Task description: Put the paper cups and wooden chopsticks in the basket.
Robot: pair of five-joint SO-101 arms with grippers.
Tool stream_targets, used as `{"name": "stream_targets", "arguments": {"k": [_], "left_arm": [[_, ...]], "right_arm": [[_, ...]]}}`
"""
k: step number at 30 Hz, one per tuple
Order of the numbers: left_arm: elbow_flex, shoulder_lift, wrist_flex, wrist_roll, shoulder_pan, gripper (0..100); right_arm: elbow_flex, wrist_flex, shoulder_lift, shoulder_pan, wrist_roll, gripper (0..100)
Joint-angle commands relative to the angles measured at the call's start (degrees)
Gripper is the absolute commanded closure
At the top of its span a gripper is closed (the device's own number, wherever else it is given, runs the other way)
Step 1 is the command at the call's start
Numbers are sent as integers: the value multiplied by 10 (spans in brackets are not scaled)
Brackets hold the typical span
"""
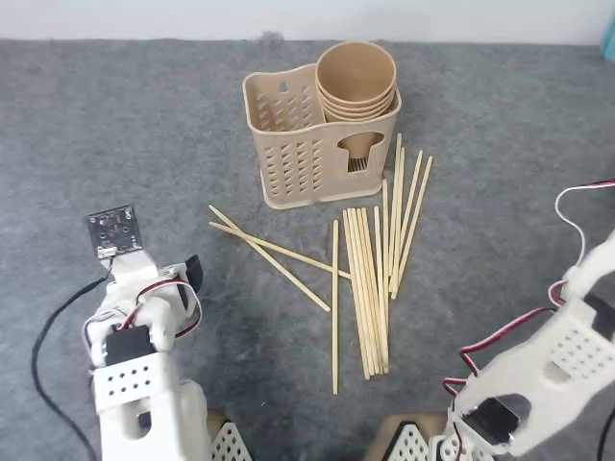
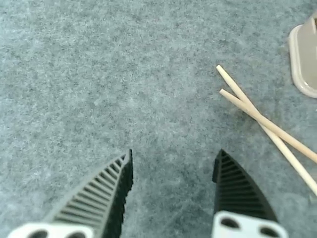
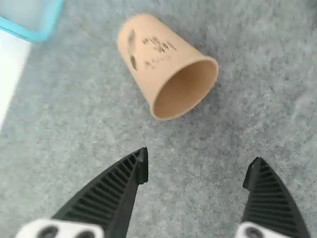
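A tan perforated basket (image 1: 298,144) stands at the back of the grey carpet, with a stack of paper cups (image 1: 356,77) in its right compartment. Several wooden chopsticks (image 1: 370,279) lie loose in front of it, and two crossed ones (image 2: 262,124) (image 1: 274,254) point toward the left arm. My left gripper (image 2: 171,173) is open over bare carpet, short of those crossed tips. My right gripper (image 3: 198,178) is open, and a paper cup (image 3: 168,64) lies on its side just beyond its fingers, mouth toward them.
A corner of the basket's base (image 2: 303,59) shows in the left wrist view. A clear blue-edged container (image 3: 29,17) sits beyond the fallen cup. The left arm's body (image 1: 144,355) and the right arm's body (image 1: 548,375) occupy the front corners.
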Motion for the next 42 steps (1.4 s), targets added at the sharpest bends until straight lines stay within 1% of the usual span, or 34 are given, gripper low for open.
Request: {"name": "stream_targets", "arguments": {"k": [1, 4, 10, 12, 14, 17, 21, 23, 25, 28, 31, 35, 39, 42], "left_arm": [[-1, -11, -13, -7, 6, 746], [-1, -11, -13, -7, 6, 746], [-1, -11, -13, -7, 6, 746], [-1, -11, -12, -7, 5, 746], [-1, -11, -12, -7, 5, 746], [-1, -11, -11, -7, 5, 746], [-1, -11, -11, -7, 4, 746], [-1, -11, -11, -7, 4, 746], [-1, -11, -11, -7, 4, 746], [-1, -11, -10, -7, 4, 746], [-1, -11, -10, -7, 4, 746], [-1, -11, -10, -7, 4, 746], [-1, -11, -11, -7, 4, 746], [-1, -11, -11, -7, 4, 746]], "right_arm": [[4, 3, -89, 16, 21, 686], [46, 0, -149, 33, 33, 725], [161, -3, -320, 39, 50, 728], [210, -18, -388, 39, 56, 728], [278, -57, -459, 37, 66, 730], [417, -163, -561, 37, 66, 730], [639, -392, -663, 37, 68, 731], [724, -495, -691, 38, 75, 731], [773, -551, -698, 36, 86, 732], [785, -562, -678, 36, 59, 732], [784, -570, -644, 36, 12, 729], [787, -621, -587, 38, -67, 731], [789, -698, -517, 39, -135, 731], [789, -766, -458, 38, -167, 731]]}}
